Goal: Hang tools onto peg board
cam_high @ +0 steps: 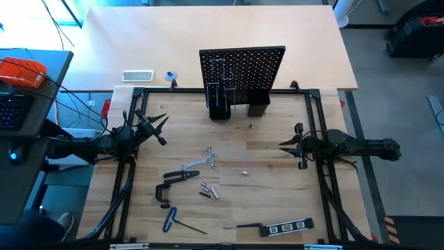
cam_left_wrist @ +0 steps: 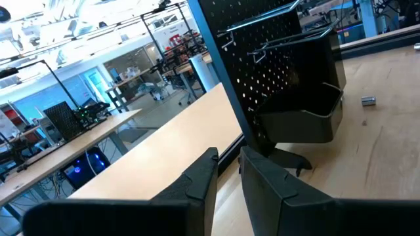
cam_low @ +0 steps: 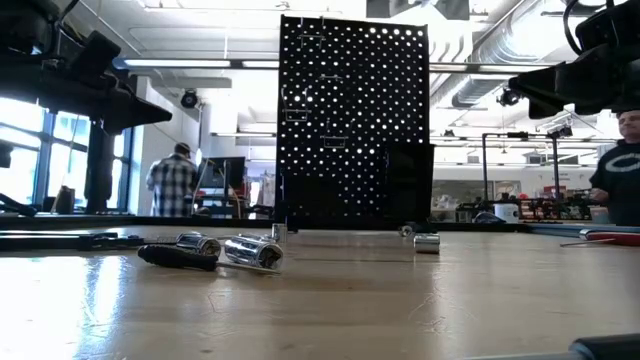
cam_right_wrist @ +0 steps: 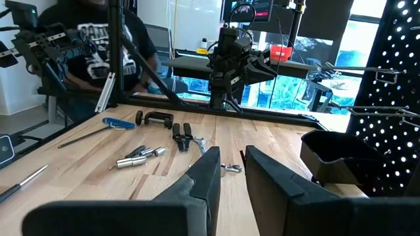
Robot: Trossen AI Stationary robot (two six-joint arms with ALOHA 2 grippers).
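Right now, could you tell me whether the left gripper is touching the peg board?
Apart: the high view shows bare table between the left gripper and the peg board.

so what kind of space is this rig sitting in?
Looks like an open robotics lab or workshop: exposed ceiling ducts, rows of workbenches with gear, and a person standing behind the peg board.

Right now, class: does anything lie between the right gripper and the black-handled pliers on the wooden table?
Nothing visible blocks it. The right gripper hovers at the table's right side; only a small silver socket and the silver wrenches lie on bare wood roughly between it and the black-handled pliers.
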